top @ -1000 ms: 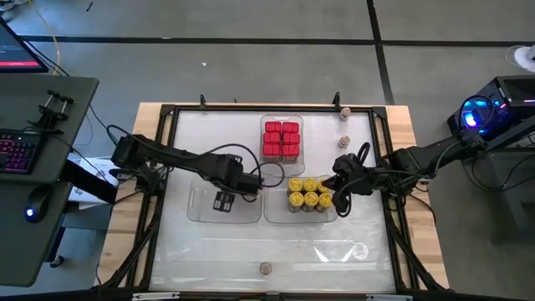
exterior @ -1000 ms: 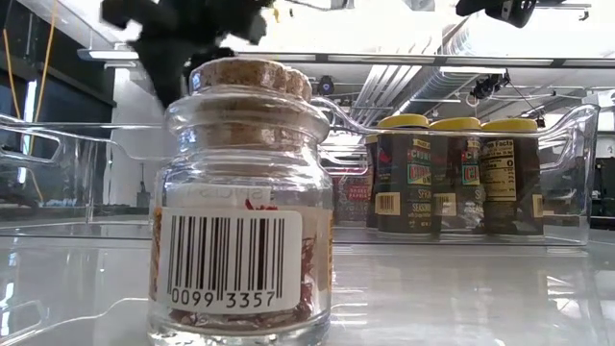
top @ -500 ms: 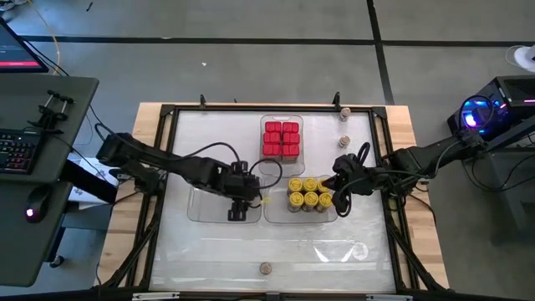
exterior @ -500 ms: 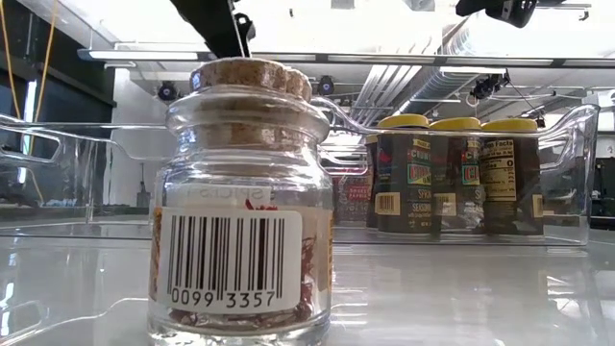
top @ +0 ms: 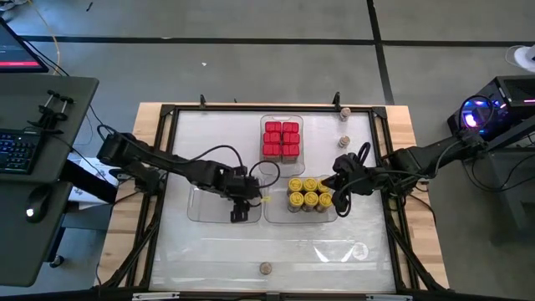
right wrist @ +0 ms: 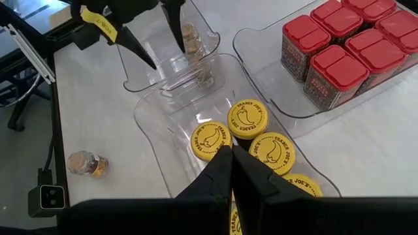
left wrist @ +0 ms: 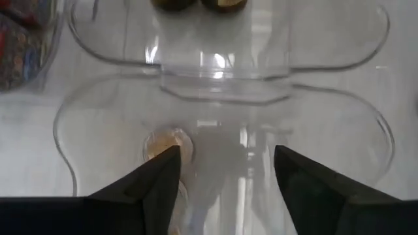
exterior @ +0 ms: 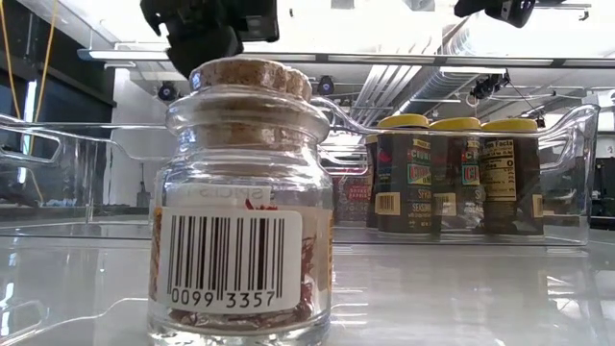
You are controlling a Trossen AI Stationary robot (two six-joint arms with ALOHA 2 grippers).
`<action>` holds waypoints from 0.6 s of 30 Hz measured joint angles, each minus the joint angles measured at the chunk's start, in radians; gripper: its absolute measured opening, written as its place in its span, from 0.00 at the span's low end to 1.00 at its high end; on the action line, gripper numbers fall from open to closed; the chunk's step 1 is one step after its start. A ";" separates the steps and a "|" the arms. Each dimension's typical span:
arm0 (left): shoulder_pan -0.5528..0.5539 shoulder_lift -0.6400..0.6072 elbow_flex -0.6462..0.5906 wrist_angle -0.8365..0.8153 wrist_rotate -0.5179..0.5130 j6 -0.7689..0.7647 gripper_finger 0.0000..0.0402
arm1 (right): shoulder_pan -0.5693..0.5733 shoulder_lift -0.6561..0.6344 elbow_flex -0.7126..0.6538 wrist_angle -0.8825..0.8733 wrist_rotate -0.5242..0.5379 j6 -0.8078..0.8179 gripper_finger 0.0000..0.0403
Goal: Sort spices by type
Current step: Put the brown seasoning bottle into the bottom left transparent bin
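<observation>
The left arm reaches in from its side of the table, elbow bent, wrist angled down; the left gripper (top: 240, 209) points downward ahead of its forearm, its two dark fingers (left wrist: 149, 186) spread well apart with a clear gap between them; the right arm stretches in from the opposite side, forearm nearly level; the right gripper (top: 339, 199) hangs low beyond its wrist, fingers (right wrist: 219, 171) pressed together, tips touching.
</observation>
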 joint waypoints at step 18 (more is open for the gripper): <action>0.032 0.066 -0.065 0.181 0.025 0.094 0.00 | 0.000 0.000 0.000 0.000 0.018 0.015 0.00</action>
